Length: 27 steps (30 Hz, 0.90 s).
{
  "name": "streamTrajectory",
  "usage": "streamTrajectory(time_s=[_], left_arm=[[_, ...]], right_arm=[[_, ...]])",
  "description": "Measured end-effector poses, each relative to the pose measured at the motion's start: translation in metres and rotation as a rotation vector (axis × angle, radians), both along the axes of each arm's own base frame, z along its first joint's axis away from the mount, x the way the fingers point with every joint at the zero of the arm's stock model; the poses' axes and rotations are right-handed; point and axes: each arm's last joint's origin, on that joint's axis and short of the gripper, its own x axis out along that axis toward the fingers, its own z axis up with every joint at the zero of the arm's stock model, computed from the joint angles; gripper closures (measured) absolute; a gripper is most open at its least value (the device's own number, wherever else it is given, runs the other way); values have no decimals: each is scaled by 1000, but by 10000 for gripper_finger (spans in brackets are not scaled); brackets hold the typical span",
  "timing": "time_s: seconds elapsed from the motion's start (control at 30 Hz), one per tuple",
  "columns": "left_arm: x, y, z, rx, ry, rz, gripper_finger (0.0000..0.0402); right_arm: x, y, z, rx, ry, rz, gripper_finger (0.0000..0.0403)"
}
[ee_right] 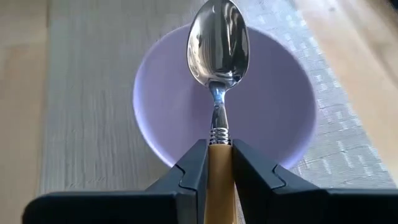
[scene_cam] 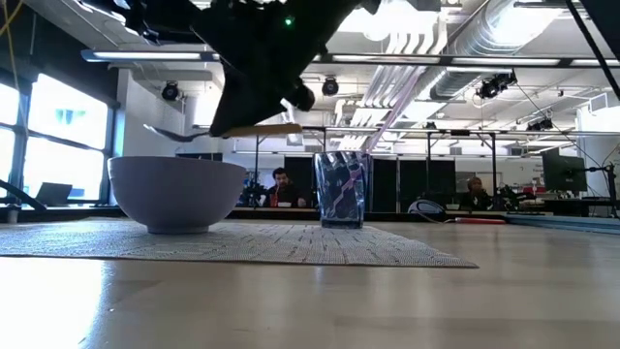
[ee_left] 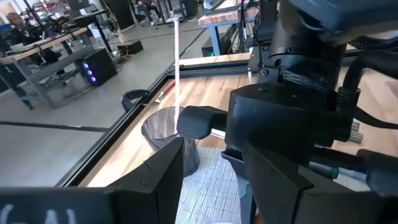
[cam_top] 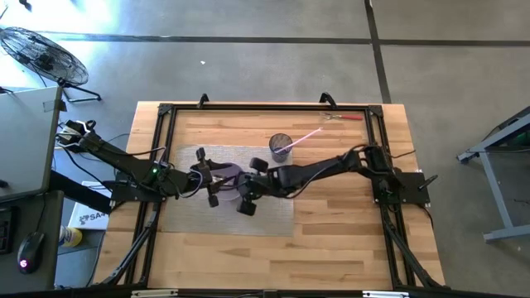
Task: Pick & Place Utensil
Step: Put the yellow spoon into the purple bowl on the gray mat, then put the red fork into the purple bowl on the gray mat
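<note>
A spoon (ee_right: 217,43) with a steel head and a yellow-wood handle hovers level above a lavender bowl (ee_right: 168,112), which stands on a grey placemat (cam_top: 273,211). My right gripper (ee_right: 219,168) is shut on the spoon; in the low view the spoon (scene_cam: 174,133) is just above the bowl (scene_cam: 176,194). My left gripper (ee_left: 214,186) is open beside the bowl's left side (cam_top: 229,175), facing the right arm. A clear cup (cam_top: 280,147) holding a pink straw (cam_top: 306,136) stands just beyond the bowl. My right gripper pinches the spoon's wooden handle (ee_right: 219,152) between its two fingers, just behind the ribbed metal collar. The fingers lie along the handle, coming from the table's right. The spoon is lifted clear, about level, its head over the bowl's middle.
The cup (scene_cam: 341,189) stands on the mat's far right part, close to the right arm. A red-handled tool (cam_top: 344,117) lies near the table's far edge. Black frame rails run along the table's edges. Bare wood lies near and right of the mat.
</note>
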Motion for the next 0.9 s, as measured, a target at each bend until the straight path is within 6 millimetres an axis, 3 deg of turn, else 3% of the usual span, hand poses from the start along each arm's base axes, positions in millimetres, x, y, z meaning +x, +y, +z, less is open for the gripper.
streamTrajectory(time_s=[0.2,0.9], left_arm=[[0,0,0,3,2,7,236],[-2,1,-5,28,55,18,236]], right_arm=[[7,-15,-13,60,9,29,344],[8,-20,-14,33,2,-4,315]])
